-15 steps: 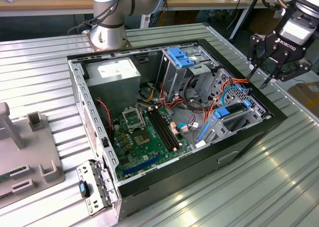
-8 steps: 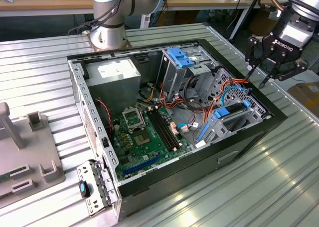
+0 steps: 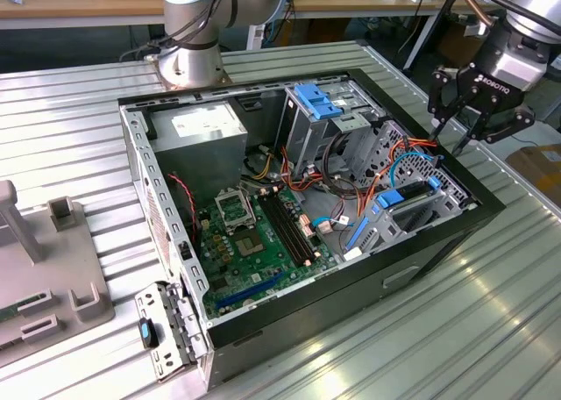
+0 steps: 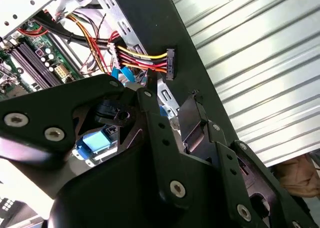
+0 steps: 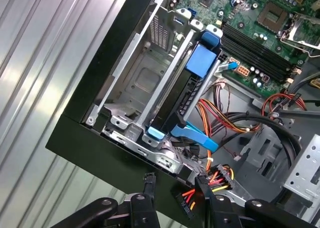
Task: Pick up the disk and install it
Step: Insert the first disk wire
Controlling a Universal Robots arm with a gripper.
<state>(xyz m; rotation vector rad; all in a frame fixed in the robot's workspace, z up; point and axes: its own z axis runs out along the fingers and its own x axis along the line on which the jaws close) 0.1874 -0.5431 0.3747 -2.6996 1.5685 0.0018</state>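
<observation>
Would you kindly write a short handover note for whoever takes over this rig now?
Gripper: open, empty, above the computer case's rim at the exterior view's right.
Disk: on edge in the drive cage inside the case.
Done: disk appears placed in its bay.
Left: full seating cannot be confirmed; a cable connector hangs unplugged nearby.

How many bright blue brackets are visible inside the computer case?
2. One bracket lies on top of the drive cage; the other bracket frames the disk near the hand. More may be hidden.
</observation>
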